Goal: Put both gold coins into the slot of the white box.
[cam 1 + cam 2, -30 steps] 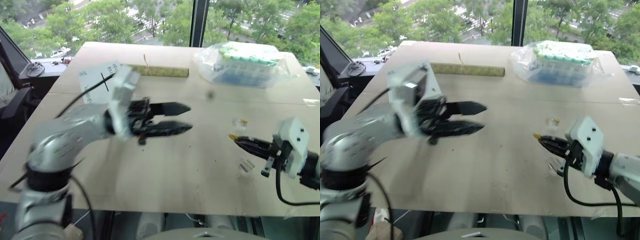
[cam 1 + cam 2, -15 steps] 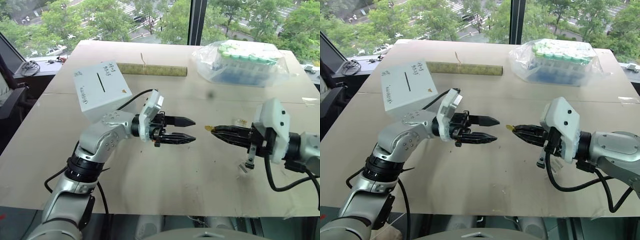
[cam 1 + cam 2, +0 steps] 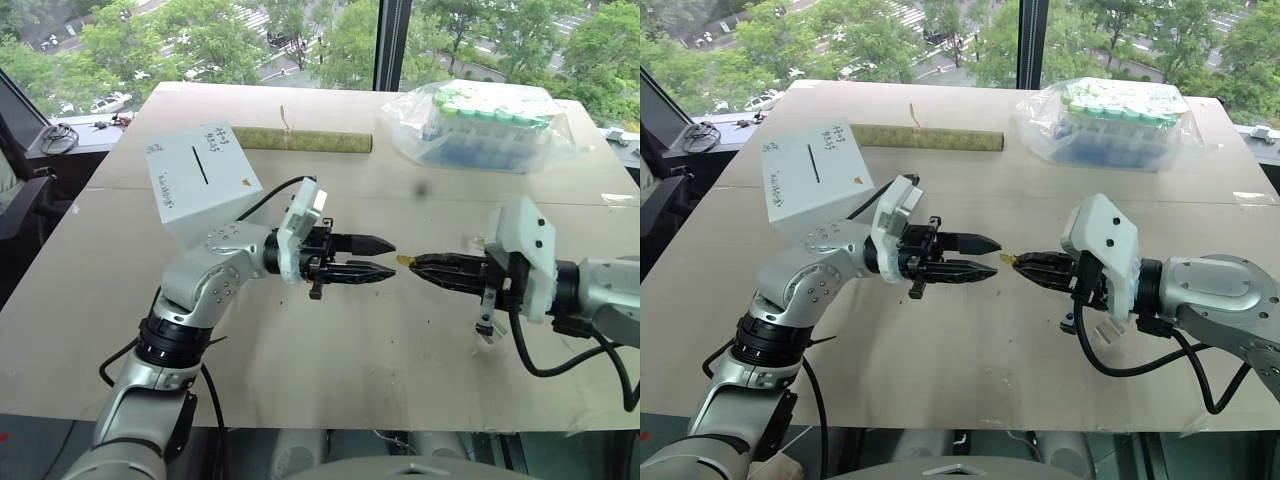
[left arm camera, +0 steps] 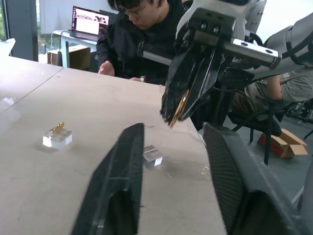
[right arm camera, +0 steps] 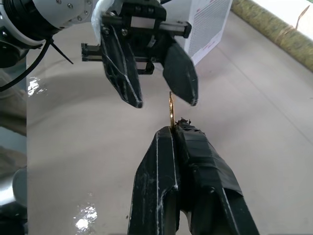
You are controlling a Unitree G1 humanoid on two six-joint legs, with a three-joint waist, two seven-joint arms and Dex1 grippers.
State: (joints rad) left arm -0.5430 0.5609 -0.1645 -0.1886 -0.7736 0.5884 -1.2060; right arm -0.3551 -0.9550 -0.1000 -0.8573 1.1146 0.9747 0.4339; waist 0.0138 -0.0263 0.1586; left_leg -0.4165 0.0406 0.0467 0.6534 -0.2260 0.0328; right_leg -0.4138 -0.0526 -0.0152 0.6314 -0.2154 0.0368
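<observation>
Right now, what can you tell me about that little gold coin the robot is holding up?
The gold coin is a tiny, thin, shiny disc that looks like metal. It stands on edge, pinched at its lower rim by the shut tips of the right claw, held in the air above the table. The left claw, its fingers parted, faces it closely without touching it. A second coin sits on a small clear holder on the table.

Dark handwritten marks on the white box [image 3: 200, 180] beside the slot [image 3: 206, 165], too small to read. Tiny yellow triangle sign near one corner of the same face. Printed lines on a side face, illegible.
</observation>
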